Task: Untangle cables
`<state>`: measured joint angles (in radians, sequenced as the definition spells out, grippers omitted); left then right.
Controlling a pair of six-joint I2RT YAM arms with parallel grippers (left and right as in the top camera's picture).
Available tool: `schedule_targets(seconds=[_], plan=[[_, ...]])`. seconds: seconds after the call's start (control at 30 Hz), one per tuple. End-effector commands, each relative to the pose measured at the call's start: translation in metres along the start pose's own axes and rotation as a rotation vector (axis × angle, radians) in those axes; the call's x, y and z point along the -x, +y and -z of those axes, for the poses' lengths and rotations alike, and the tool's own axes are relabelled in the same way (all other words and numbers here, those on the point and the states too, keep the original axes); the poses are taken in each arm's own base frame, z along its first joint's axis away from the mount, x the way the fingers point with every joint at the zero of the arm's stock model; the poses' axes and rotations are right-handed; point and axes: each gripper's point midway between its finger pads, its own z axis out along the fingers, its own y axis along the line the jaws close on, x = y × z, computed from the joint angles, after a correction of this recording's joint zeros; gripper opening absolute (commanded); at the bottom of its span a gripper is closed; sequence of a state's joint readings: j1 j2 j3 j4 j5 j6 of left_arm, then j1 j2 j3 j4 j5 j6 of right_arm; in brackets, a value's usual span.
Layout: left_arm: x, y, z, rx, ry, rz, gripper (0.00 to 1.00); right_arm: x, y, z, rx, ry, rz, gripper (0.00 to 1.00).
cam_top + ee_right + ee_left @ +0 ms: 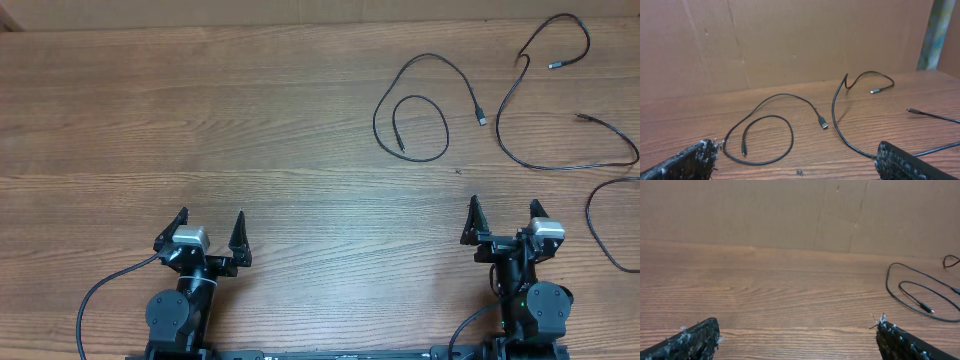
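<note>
Overhead view: brown wood-grain bench (200,120), both arms parked at its near edge. Left pincer (211,216) stands wide and empty, well apart from all the work.

Right of centre, toward the far edge, lies a coiled thin black cable (432,56). It forms one loose spiral curling inside itself, so it has no single long axis. Its silvery plug end (481,120) points toward the near edge.

At the far right corner, a long thin black cable (540,167) arches by the far edge, then sweeps nearward and out toward the right edge. Its long axis runs roughly far-to-near.

A third thin black cable (588,215) curves off the right edge, its extent hidden.

Right pincer (504,206) stands wide and empty, on the near side of these.

Finding: no cable appears to cross another, so the sorting seems largely done. The spiral and the far right cable are curled. Any next move calls for the right arm to reach out, pinch near the plug and draw the spiral straight.
</note>
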<state>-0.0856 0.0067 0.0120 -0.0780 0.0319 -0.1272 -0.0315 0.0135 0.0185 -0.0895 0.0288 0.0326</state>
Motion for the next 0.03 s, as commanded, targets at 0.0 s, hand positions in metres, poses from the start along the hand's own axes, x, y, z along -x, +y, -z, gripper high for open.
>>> schedule_targets(seconds=[0.0], plan=[[-0.0026, 0.002, -0.0004, 0.011, 0.003, -0.016, 1.0, -0.0011, -0.0002, -0.0001, 0.001, -0.007, 0.004, 1.0]])
